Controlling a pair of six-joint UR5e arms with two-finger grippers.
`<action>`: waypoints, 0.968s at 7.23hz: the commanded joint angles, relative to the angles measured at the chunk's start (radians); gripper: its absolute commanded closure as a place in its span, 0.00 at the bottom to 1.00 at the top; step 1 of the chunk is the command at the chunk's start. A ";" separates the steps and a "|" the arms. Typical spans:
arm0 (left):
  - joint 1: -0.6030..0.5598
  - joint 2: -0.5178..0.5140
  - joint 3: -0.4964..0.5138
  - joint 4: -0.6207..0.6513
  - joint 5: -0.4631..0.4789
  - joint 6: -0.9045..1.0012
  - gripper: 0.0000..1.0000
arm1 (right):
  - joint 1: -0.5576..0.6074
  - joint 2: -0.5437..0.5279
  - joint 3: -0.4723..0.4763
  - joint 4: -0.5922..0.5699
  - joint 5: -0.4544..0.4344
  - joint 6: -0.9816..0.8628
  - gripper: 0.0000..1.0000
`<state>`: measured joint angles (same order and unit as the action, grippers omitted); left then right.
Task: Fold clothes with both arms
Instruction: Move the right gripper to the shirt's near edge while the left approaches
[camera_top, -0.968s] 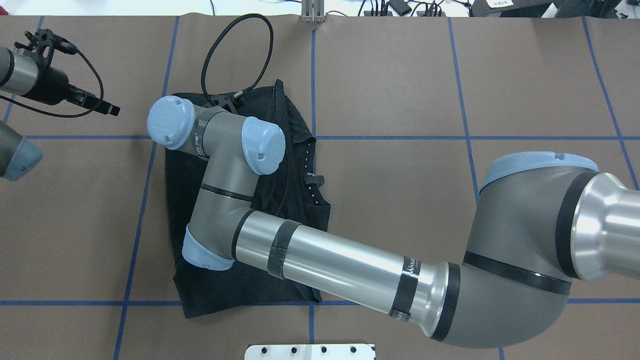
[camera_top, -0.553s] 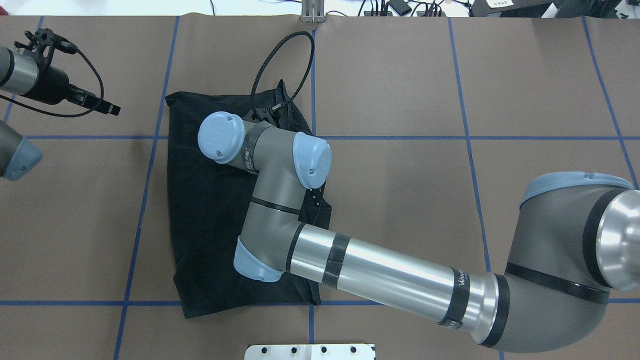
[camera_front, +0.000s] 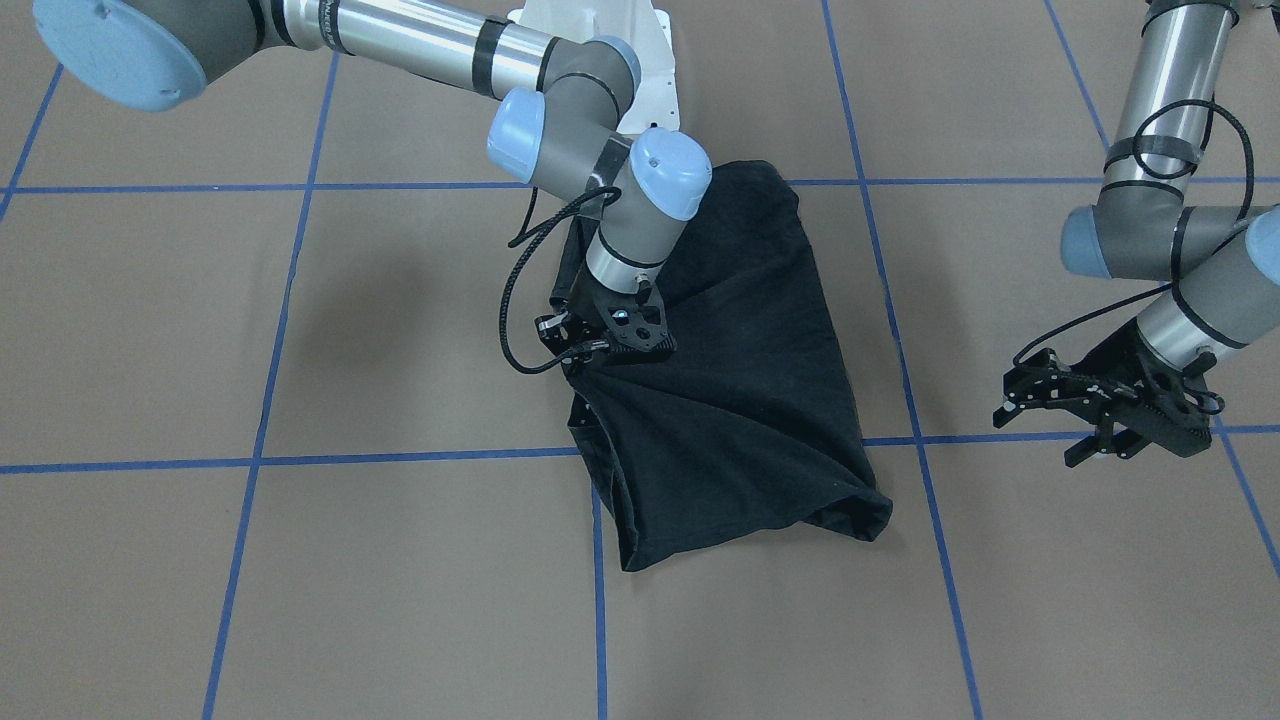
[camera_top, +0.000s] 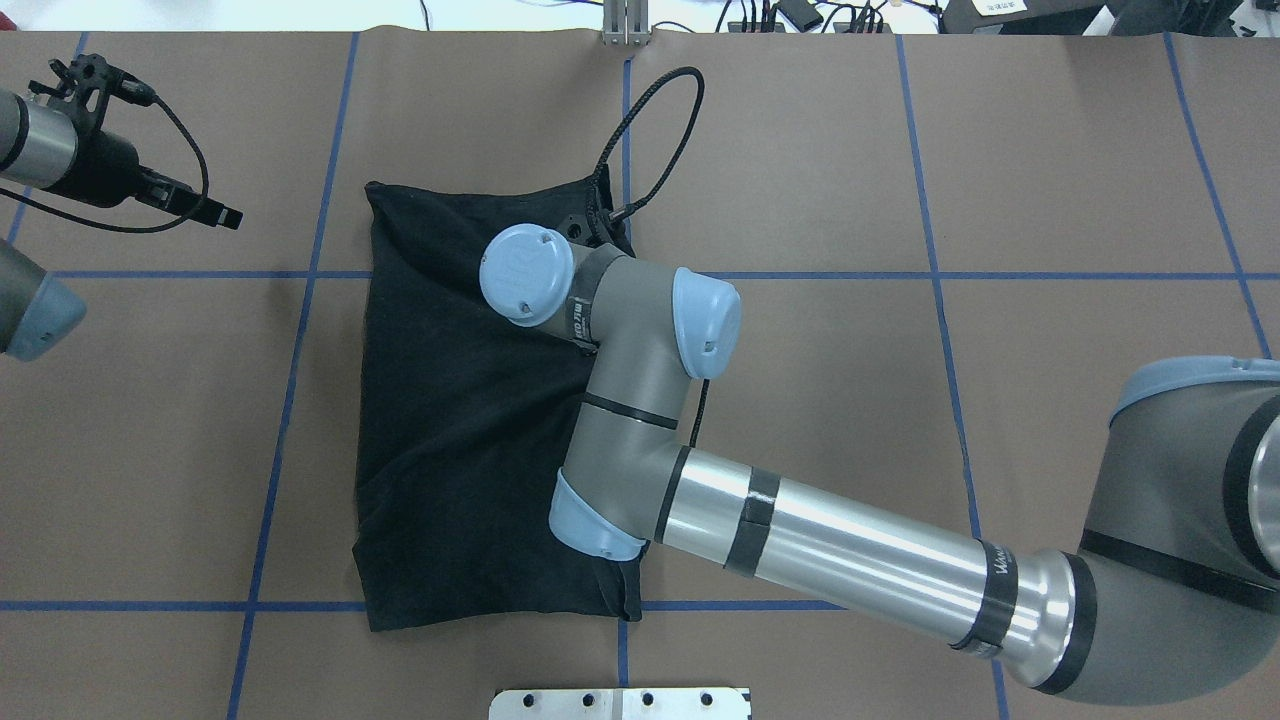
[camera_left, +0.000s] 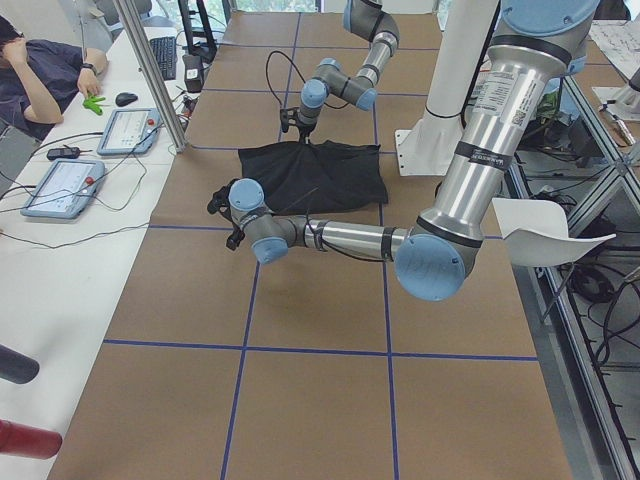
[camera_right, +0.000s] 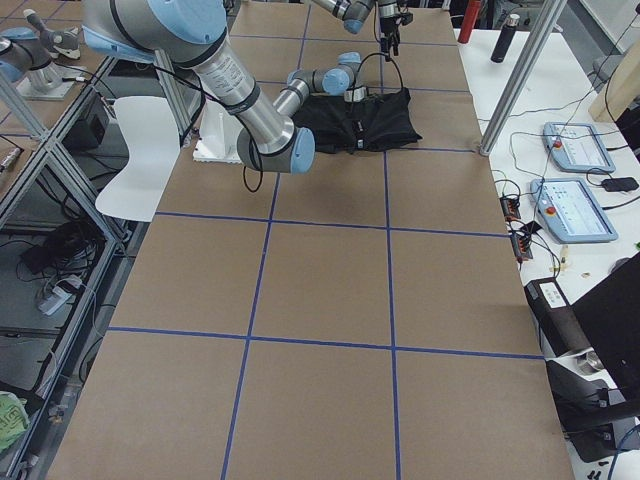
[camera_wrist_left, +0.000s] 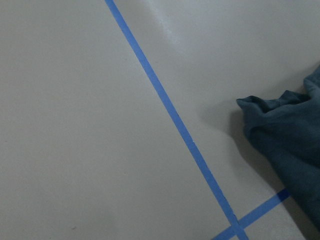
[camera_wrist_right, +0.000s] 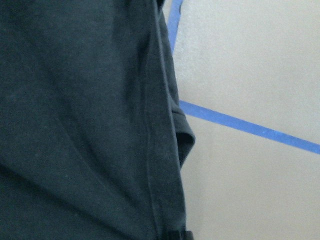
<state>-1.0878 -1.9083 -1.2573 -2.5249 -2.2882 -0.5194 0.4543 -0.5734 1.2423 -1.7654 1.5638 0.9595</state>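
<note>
Brown-covered tabletop (camera_front: 300, 560) w/ a blue tape grid (camera_front: 260, 462).

Right gripper (camera_front: 592, 352) points down at the black T-shirt (camera_front: 740, 400). As far as the front view shows, its jaws are clamped on a pinch of the shirt's edge: creases fan out from that spot and the cloth tents up to it. Right wrist cam agrees, w/ hem filling most of the view. Its cable (camera_top: 660, 140) loops out past the shirt's far side. Right arm (camera_top: 850, 545) reaches in from the robot's right, wrist over the shirt's far-right corner beside the centre tape line.

Change vs 1 s ago: that wrist was over the shirt's far-left part. It has swept across toward the robot's right, taking the gripped edge w/ it. The shirt's far-left corner has slid rightward too, so the far end is partly dragged, not just laid over. The neck label seen then at the right edge no longer shows. The arm is over that spot now, so can't tell if cloth covers it.

Shirt lies mid-table, just ahead of the white pedestal base (camera_top: 620, 703), mostly on the robot's left of the centre line. Plain black side is up, no logo showing. Outline is approx rectangular, puffed at the far-left corner.

Left gripper (camera_front: 1040, 437) hovers well apart on the robot's left, jaws apart and empty, same place as before.

Judgement: this fold pass is about at its end. Next prob. lower and let go at the right edge. Risk is a skewed, bunched far end needing a tidy-up.
</note>
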 joint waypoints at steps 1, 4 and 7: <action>0.000 0.000 -0.002 0.000 -0.001 0.001 0.00 | -0.006 -0.051 0.085 -0.003 0.001 0.011 0.39; 0.002 -0.005 -0.004 -0.002 0.001 -0.040 0.00 | 0.087 -0.016 0.107 -0.003 0.181 0.028 0.01; 0.100 0.043 -0.058 -0.159 0.016 -0.316 0.00 | 0.061 -0.115 0.301 0.006 0.197 0.299 0.01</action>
<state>-1.0271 -1.8983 -1.2808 -2.6200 -2.2771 -0.7148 0.5304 -0.6288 1.4437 -1.7634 1.7557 1.1551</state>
